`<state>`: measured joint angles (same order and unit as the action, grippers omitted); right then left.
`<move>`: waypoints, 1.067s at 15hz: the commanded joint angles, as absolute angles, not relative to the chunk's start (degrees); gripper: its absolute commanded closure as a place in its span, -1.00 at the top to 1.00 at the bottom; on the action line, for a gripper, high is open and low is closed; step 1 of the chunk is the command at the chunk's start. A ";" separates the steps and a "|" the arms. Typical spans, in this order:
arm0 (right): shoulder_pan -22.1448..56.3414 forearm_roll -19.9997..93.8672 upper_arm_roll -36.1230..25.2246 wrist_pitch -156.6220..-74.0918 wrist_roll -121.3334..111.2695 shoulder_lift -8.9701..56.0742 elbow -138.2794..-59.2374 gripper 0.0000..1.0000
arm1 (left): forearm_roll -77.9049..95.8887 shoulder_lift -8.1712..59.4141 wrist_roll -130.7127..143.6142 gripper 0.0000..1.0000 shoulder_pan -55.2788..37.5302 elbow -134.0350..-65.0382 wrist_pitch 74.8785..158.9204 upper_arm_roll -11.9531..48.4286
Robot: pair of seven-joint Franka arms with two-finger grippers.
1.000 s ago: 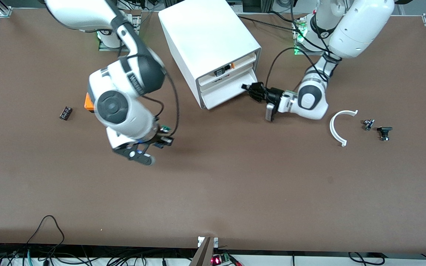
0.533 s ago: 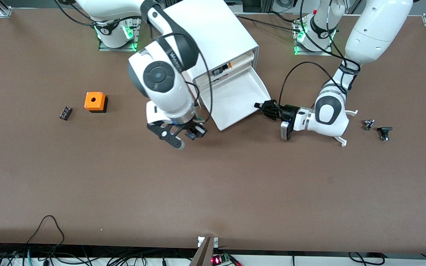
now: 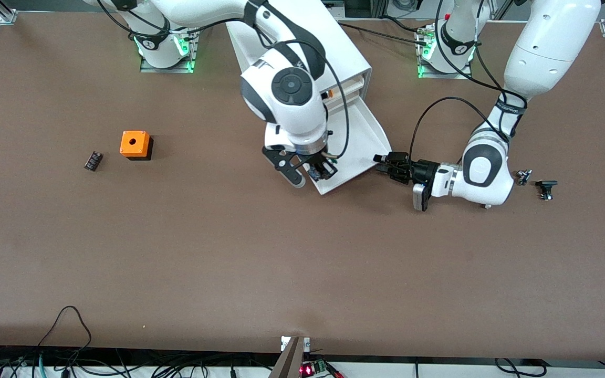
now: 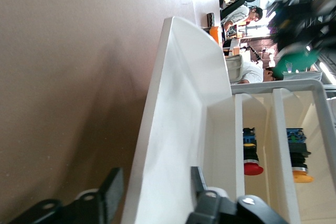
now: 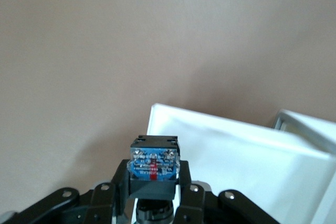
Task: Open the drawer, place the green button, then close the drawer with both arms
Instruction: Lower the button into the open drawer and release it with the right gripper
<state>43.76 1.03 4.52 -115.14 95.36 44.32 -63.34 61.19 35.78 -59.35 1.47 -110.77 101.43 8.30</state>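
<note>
The drawer stands pulled out, bare. Right gripper over it clamps the button. Left gripper fingers straddle its front wall, apart

Front view — high camera across table, facing both arm bases, looking steeply down; whole tabletop in frame, cabinet near base end, mid-table.

Left wrist view — very close to open drawer, sighting along drawer front wall toward cabinet frame.

Right wrist view — close above same drawer's corner, looking down at it and bare tabletop.

All three views share open drawer.
</note>
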 commanded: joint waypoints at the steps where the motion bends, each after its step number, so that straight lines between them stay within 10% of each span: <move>1: 47.10 -0.78 3.52 -117.50 101.76 47.80 -61.26 -1.00 | 53.21 34.72 -50.75 1.00 1.76 -104.00 97.05 7.39; 7: 50.45 -2.55 3.43 -124.09 110.21 52.73 -61.08 -1.00 | 32.46 32.52 -25.79 1.00 1.58 -85.63 85.88 7.03; 8: 50.45 -2.55 3.51 -124.36 110.39 53.08 -61.08 -0.83 | 29.47 31.82 -21.84 1.00 0.97 -83.43 84.74 7.21; 10: 50.45 -2.55 3.52 -124.45 110.39 53.00 -61.08 0.76 | 22.18 30.24 -12.53 1.00 0.09 -79.82 82.72 8.35; 11: 50.45 -2.55 3.43 -124.37 110.30 53.00 -61.00 1.00 | 18.76 29.45 -9.17 1.00 -1.39 -78.50 81.75 8.35; 16: 49.05 -2.37 2.11 -123.40 109.25 50.72 -59.95 1.00 | 2.75 26.37 -5.01 1.00 -4.57 -74.36 81.04 8.18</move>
<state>49.70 -1.71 2.78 -124.76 108.83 52.10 -61.62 7.41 27.37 -5.88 -4.33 -75.83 82.43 8.59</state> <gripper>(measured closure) 0.176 0.000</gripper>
